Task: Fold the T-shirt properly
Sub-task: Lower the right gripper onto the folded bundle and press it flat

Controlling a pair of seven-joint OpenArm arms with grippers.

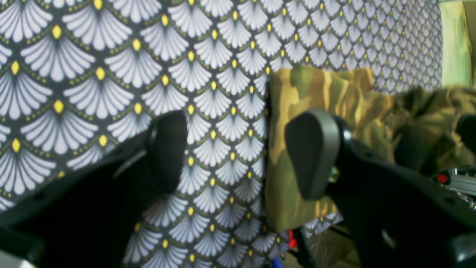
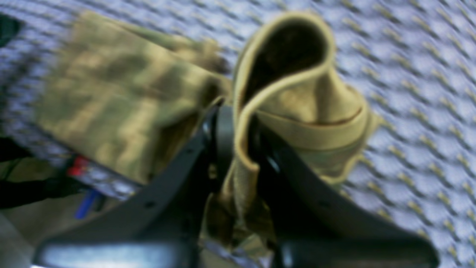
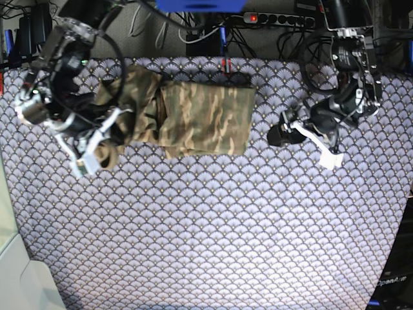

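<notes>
T-shirt (image 3: 206, 116) edge is clamped by right gripper (image 2: 238, 149) (hem bunched); left gripper (image 1: 238, 156) is held apart over the surface (image 3: 213, 226)

We are seeing the T-shirt (image 3: 206, 119) showing a camouflage print of olive green, brown and tan streaks. We are seeing the cloth (image 3: 213, 226) displaying a purple-grey scallop pattern of pale fans edged in dark lines with yellow dots. Both grippers' fingers (image 1: 314, 152) are appearing black.
</notes>
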